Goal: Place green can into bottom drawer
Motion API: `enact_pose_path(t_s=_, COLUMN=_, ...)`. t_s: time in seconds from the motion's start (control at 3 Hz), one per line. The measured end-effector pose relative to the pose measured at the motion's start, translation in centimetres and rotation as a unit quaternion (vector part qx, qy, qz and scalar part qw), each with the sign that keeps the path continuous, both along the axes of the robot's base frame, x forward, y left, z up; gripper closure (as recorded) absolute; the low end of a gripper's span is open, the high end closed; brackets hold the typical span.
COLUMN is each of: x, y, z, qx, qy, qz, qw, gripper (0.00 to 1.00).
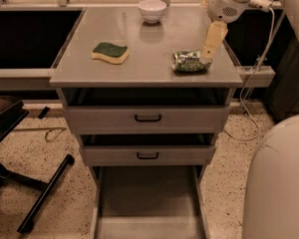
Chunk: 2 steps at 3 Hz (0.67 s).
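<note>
Lying on its side, the green can (191, 61) sits on the cabinet top (154, 36), right of frame centre, near the top's right and front edges. We see the gripper (208, 59) coming down from the upper right, its pale yellowish tip at the can's right end, touching or just over it. We cannot tell whether the gripper is spread or pinching. The white arm housing (229, 1) is in the upper right corner.

The bottom drawer (149, 198) is pulled out at bottom centre, grey floor showing. Above it we see two shallower drawers with black handles (148, 117) (147, 155).

A green-topped yellow sponge (110, 52) lies left on the top, well apart from the can. A white bowl (152, 10) stands at the far edge. A black chair base (40, 193) is lower left, and the white robot body (279, 183) lower right.
</note>
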<state>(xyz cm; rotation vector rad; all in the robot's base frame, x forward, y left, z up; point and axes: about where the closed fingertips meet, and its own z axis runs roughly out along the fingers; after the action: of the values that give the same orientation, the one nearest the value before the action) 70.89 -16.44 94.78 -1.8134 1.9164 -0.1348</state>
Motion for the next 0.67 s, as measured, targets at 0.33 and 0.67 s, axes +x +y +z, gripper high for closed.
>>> enact_pose_path(t_s=0.33, x=1.1, y=-0.5, z=-2.0, qx=0.019, qy=0.011, qz=0.002, qw=0.9998, gripper=0.0)
enact_pose_path(t_s=0.67, x=2.3, y=-0.6, z=-4.3, qx=0.031, qy=0.028, qz=0.007, qw=0.9991, gripper=0.0)
